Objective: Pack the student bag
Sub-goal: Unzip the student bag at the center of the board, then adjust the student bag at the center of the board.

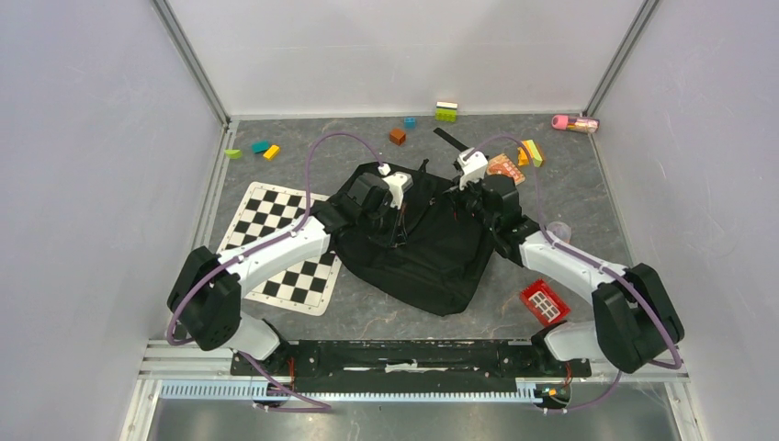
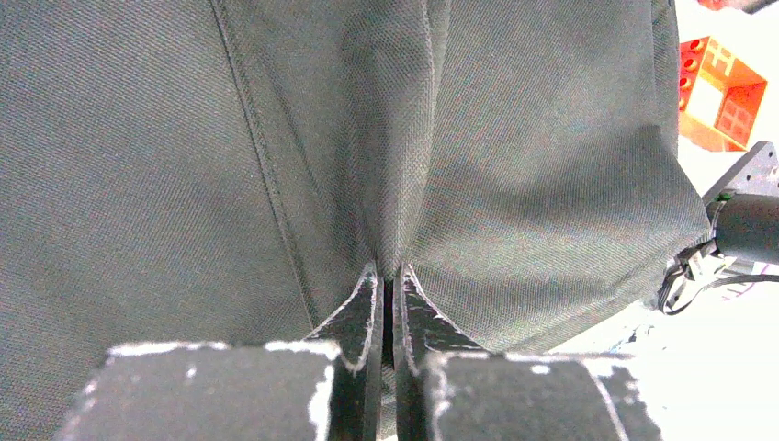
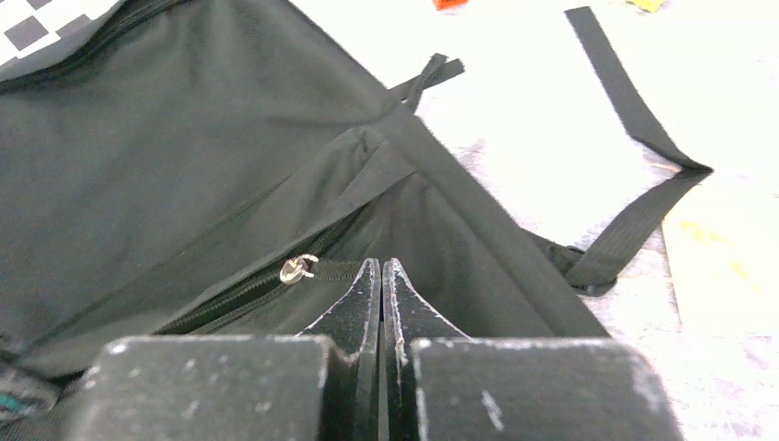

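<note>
Now the student bag (image 1: 418, 243) lies flat on the tabletop (image 1: 413, 331), zipper apparently closed, so this looks like the opening step: left hand (image 2: 386, 276) clamps a pinch of its fabric, right hand (image 3: 380, 271) sits closed beside the zipper pull (image 3: 296, 268), gripping cloth or not I cannot tell. Next, it must catch that pull.

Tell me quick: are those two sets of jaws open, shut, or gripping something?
Left gripper: shut, pinching a fold of the student bag.
Right gripper: shut by the zipper pull; whether it grips fabric cannot be told.
</note>
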Motion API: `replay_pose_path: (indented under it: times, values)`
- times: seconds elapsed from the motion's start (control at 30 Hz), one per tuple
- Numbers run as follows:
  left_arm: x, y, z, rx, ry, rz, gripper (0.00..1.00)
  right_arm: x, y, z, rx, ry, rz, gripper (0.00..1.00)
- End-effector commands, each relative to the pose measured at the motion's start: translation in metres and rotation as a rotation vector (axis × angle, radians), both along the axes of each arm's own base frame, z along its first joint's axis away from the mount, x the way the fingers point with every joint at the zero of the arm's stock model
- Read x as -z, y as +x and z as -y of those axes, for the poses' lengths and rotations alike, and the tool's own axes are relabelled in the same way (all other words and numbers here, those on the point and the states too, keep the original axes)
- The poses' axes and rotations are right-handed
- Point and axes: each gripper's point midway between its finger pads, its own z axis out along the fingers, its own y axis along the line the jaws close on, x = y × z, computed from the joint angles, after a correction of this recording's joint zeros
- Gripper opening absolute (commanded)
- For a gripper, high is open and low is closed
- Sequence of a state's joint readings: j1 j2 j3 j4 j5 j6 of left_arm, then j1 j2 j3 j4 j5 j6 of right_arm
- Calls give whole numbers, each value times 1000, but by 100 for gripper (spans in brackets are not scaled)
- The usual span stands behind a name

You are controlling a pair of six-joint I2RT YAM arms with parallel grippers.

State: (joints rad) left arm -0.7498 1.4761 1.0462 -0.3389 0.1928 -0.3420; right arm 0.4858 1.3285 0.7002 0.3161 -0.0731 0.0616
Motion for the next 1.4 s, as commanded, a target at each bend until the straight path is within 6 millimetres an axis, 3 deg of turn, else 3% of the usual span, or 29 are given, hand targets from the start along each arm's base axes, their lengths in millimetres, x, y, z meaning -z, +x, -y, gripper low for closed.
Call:
replay_pose_path:
  times: [0.0, 0.43, 0.63, 0.67, 0.7, 0.77, 0.8, 0.83, 0.9, 0.97, 1.07, 1.27, 1.37]
  values:
    - [-19, -10, 4, 85, -7, 47, 2, -31, 39, 24, 182, -30, 112, 0]
    - [-25, -22, 13, 154, -37, 21, 2, -40, 88, 25, 264, -143, 166, 0]
    - [-31, -23, 14, 173, -44, 33, 2, -42, 92, 11, 205, -126, 145, 0]
    - [-33, -20, 13, 162, -39, 48, 6, -44, 90, 3, 159, -116, 145, 0]
    - [-38, -15, 13, 143, -36, 67, 17, -47, 86, -5, 104, -113, 144, 0]
    - [-49, -4, 12, 103, -26, 102, 58, -54, 76, -24, -28, -101, 137, 10]
    - [-59, 2, 14, 92, -32, 120, 74, -58, 71, -29, -63, -94, 127, 17]
    - [-67, 8, 17, 78, -33, 134, 87, -59, 66, -30, -77, -88, 108, 31]
    - [-79, 21, 21, 48, -30, 159, 96, -67, 55, -28, -84, -66, 92, 57]
    - [-80, 36, 23, 5, -5, 188, 100, -73, 43, -24, -88, -52, 80, 70]
    - [-62, 57, 21, -49, 77, 196, 100, -77, 25, -15, -78, -51, 49, 81]
    - [-16, 58, 32, -21, 126, 95, 100, -64, -14, 16, -16, -92, -38, 89]
    - [-9, 59, 30, -28, 141, 86, 94, -56, -30, 23, 0, -70, -80, 88]
